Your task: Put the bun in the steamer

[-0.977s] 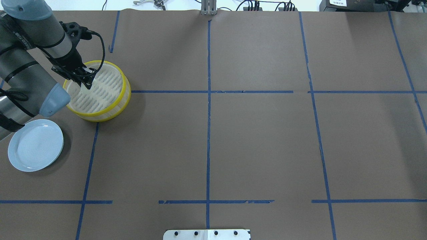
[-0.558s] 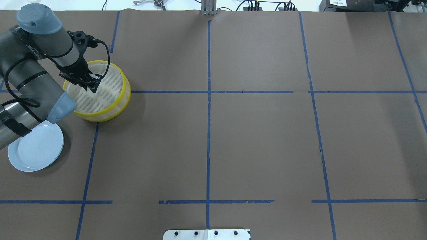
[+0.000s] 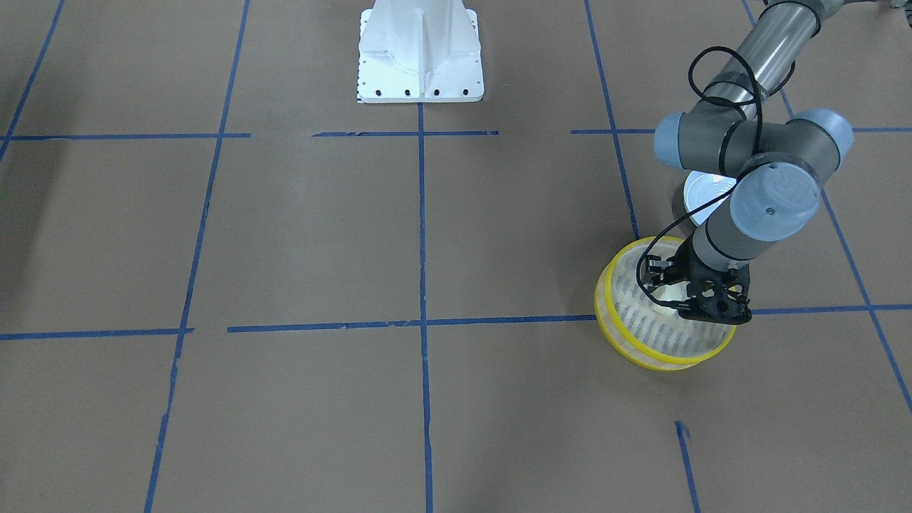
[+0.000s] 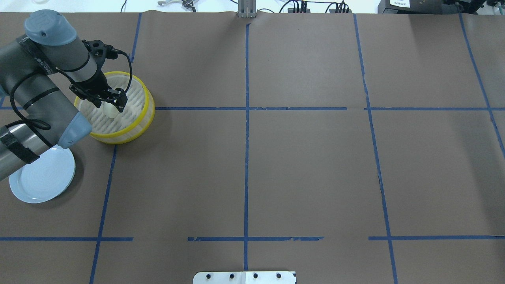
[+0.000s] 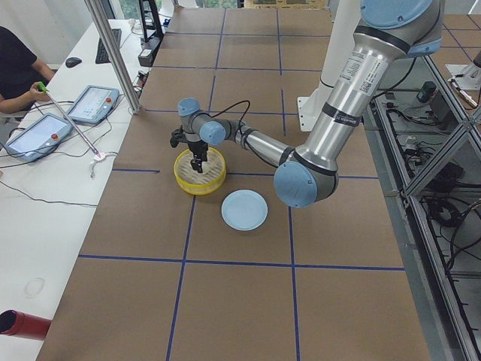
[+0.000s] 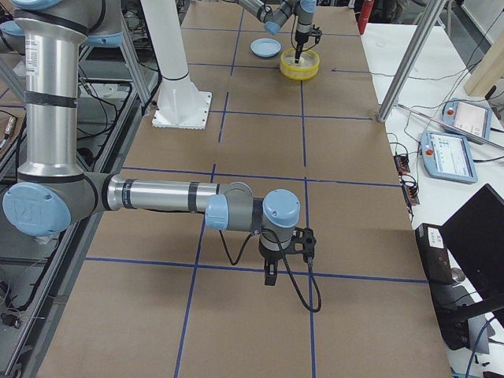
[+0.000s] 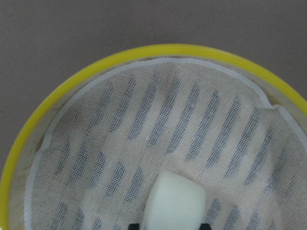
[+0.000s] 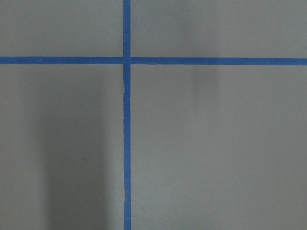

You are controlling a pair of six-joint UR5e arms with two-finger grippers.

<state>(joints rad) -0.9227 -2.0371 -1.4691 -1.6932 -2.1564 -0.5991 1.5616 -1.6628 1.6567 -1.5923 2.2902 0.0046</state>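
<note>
While in steamer (image 4: 149, 110) — bun (image 4: 110, 111) within spread pincer (image 4: 110, 105)

Smooth matt cream bun (image 7: 175, 203), loose-woven white gauze cloth (image 7: 158, 120) lining the steamer (image 7: 168, 50), its rim glossy yellow plastic, table (image 4: 307, 165) under flat matt brown paper, thin blue tape lines (image 4: 246, 157), smooth pale-blue plate (image 4: 43, 177), left arm (image 4: 35, 98) in grey matt casing and brushed metal.

Sm. cream bun (image 4: 110, 111) in yellow-rim steamer (image 4: 136, 100), near ctr

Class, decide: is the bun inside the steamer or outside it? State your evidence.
Inside. The bun lies on the steamer's cloth-lined slotted floor, well within the yellow rim.
</note>
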